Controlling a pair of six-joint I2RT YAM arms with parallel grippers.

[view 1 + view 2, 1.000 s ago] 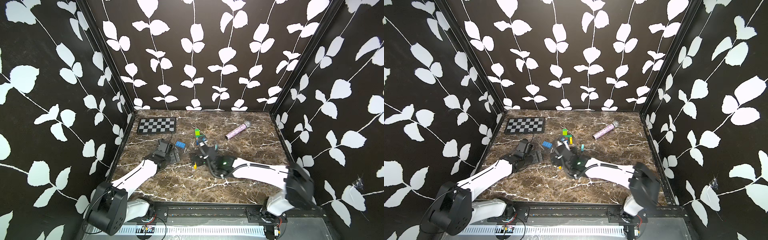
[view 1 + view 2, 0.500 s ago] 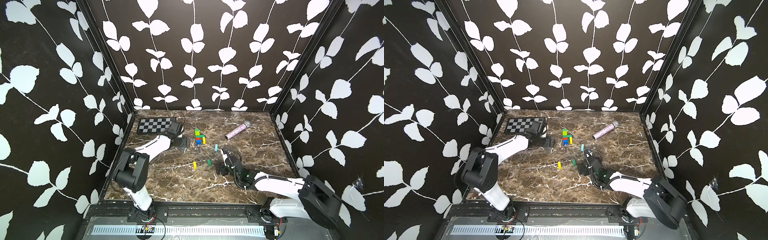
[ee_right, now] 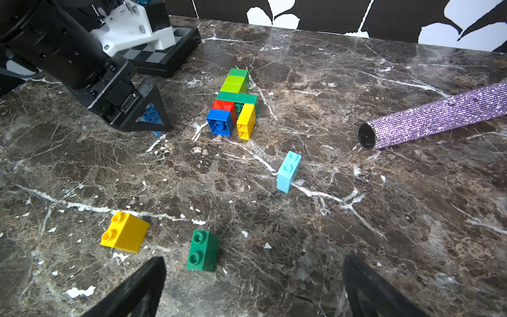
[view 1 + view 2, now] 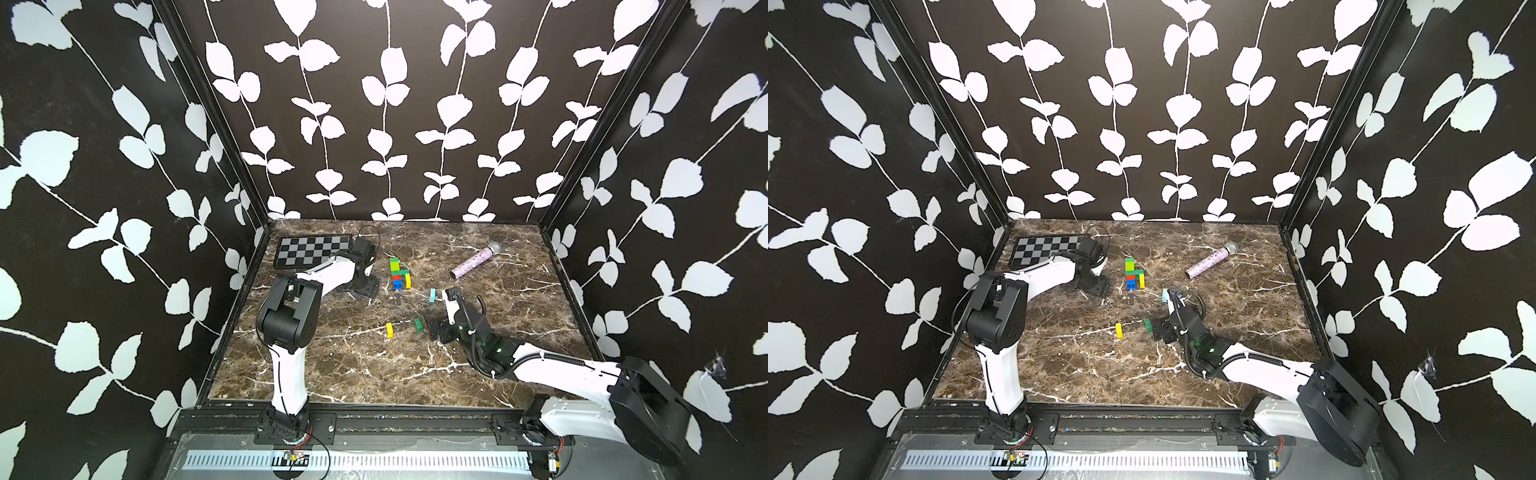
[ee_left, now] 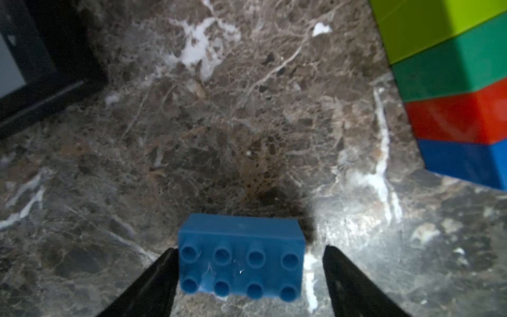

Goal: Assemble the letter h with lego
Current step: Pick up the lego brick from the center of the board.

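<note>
On the tabletop [image 4: 519, 299], the half-built brick stack [image 4: 397, 272] lies flat toward the back. My left fingers [image 5: 153, 285] straddle a loose blue brick [image 5: 241, 258], one touching, one apart. My right fingers [image 3: 137, 288] hang spread near a dark green brick [image 3: 202, 251].

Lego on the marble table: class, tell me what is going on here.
The left gripper straddles a loose blue brick on the table, jaws open, not yet gripping. The right gripper hovers open by a dark green brick. The part-built stack lies nearby; a yellow brick and a light blue brick lie loose.
</note>
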